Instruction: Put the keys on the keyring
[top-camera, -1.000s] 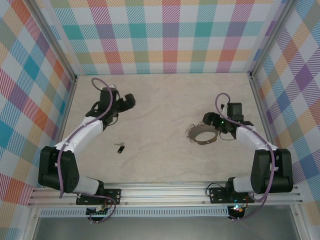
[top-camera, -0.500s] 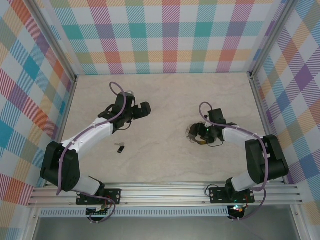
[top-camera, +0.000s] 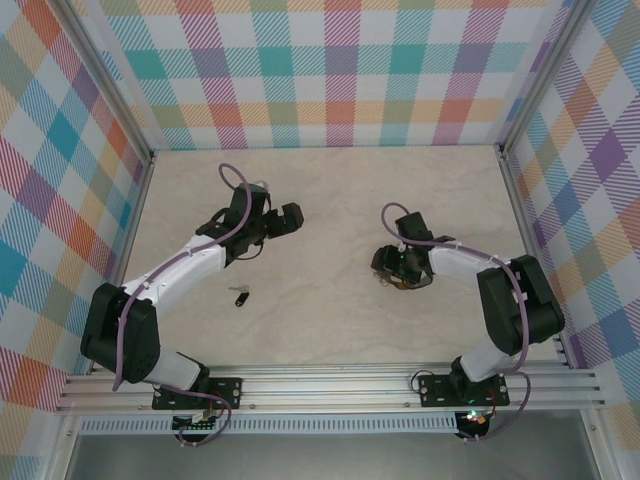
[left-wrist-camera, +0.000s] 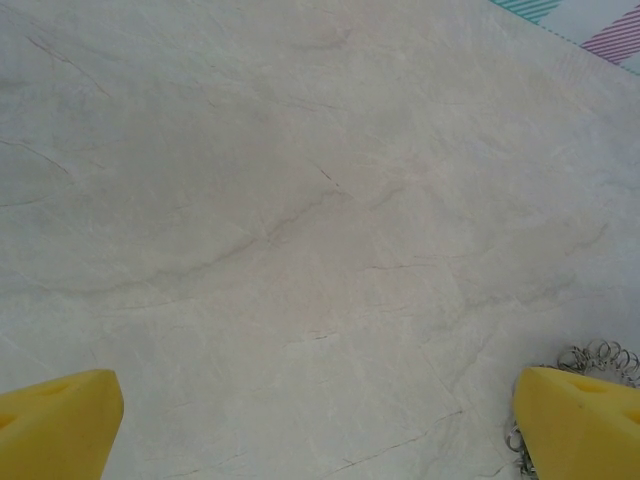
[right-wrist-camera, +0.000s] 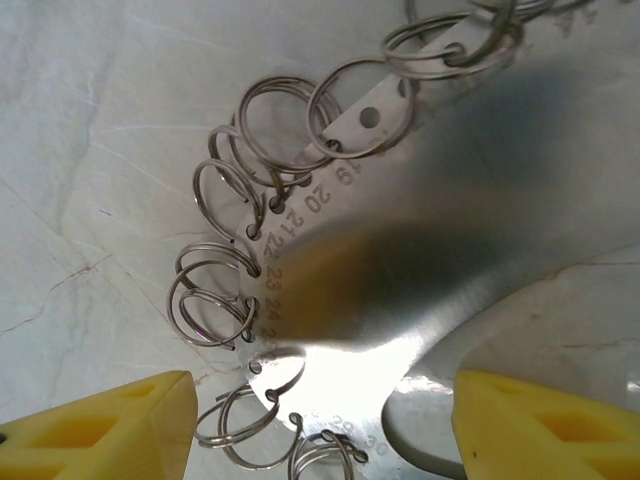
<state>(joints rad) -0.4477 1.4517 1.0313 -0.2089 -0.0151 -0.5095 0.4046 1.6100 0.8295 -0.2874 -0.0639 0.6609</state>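
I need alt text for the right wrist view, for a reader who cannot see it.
Close view from above of the keyring, a curved flat metal band with small wire rings hung through numbered holes, against a pale marbled table. The right end effector is open, its yellow fingertips at either side of the band.

**Left gripper (left-wrist-camera: 320, 440) spread above pale counter (left-wrist-camera: 300, 200)**

Two yellow fingertips (left-wrist-camera: 60, 425) sit in the bottom corners, set wide apart, with marbled counter between them. Small wire loops of the keyring (left-wrist-camera: 598, 354) lie just beside the right-hand fingertip, partly hidden behind it
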